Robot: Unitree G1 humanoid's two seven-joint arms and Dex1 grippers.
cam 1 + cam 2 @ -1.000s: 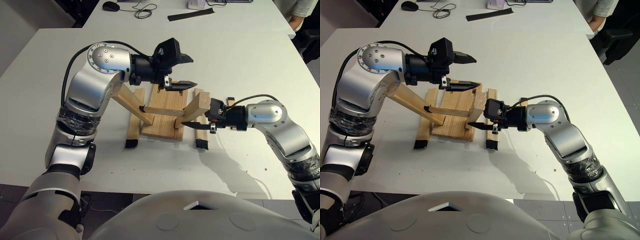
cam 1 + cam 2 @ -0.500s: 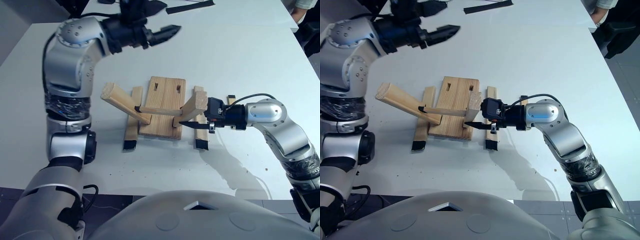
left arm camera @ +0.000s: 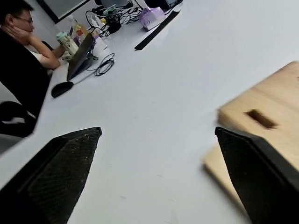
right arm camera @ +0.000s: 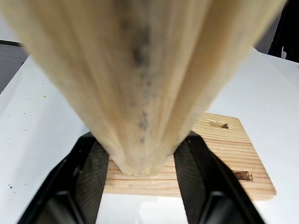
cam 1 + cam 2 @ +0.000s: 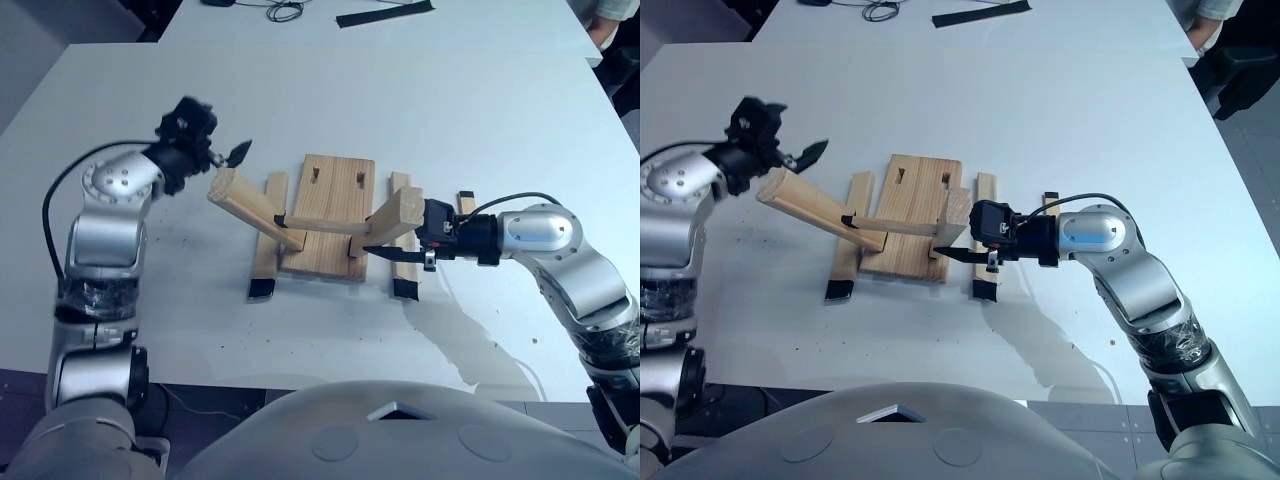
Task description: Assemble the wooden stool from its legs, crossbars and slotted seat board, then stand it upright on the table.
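Note:
The slotted seat board [image 5: 327, 205] lies flat mid-table. Over it stands a partial frame: a left leg [image 5: 250, 207] and a right leg [image 5: 397, 212], both tilted, joined by a crossbar [image 5: 320, 224]. My right gripper [image 5: 378, 238] is shut on the right leg, whose wood sits between the black fingers [image 4: 91, 175] in the right wrist view. My left gripper [image 5: 232, 153] hangs open just left of the left leg's raised end, not touching it. Its fingers [image 3: 60, 172] stand wide apart over the bare table.
Two loose legs with black feet lie flat beside the board, one on the left [image 5: 265, 250] and one on the right [image 5: 402, 275]. A small wooden piece [image 5: 462, 203] lies behind my right wrist. A black strip [image 5: 385, 13] and cables lie on the far table.
My left arm swung up and away from above the seat board, then came down to the left beside the left leg's raised end. The right gripper kept its hold on the right leg.

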